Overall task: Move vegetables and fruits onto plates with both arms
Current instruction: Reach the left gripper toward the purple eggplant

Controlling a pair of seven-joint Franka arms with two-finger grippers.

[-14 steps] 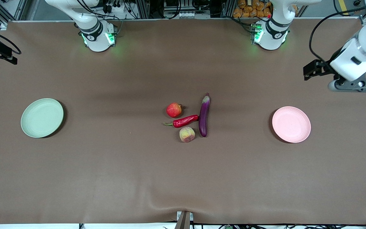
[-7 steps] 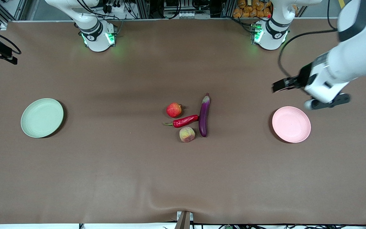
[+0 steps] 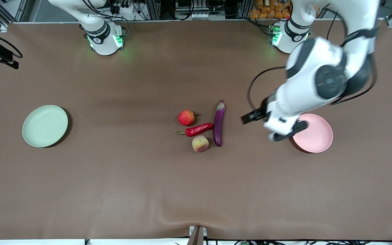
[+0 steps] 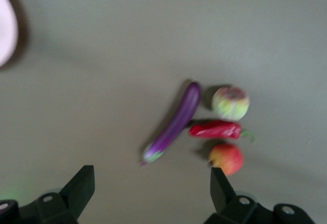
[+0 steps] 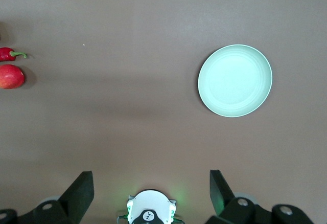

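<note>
The left gripper (image 4: 152, 191) is hanging with its jaws spread wide and nothing between them, over bare table (image 3: 121, 177) between the pink plate (image 3: 316, 134) and the cluster of produce. Just ahead of it, toward the right arm's end, the purple eggplant (image 3: 218, 125) is lying lengthwise, with the red chili pepper (image 3: 198, 129) touching its side, the pomegranate (image 3: 186, 117) and the peach (image 3: 200, 143) flanking the chili. The eggplant is looking glossy and probably slippery, stiff and light (a grasp across its thicker middle seems safest); the round fruits are likely to roll, so the jaws should straddle their widest part. The right gripper (image 5: 151, 191) is waiting high above the table, jaws apart and empty, with the green plate (image 5: 235, 81) beneath its camera. Both plates are sitting empty.
</note>
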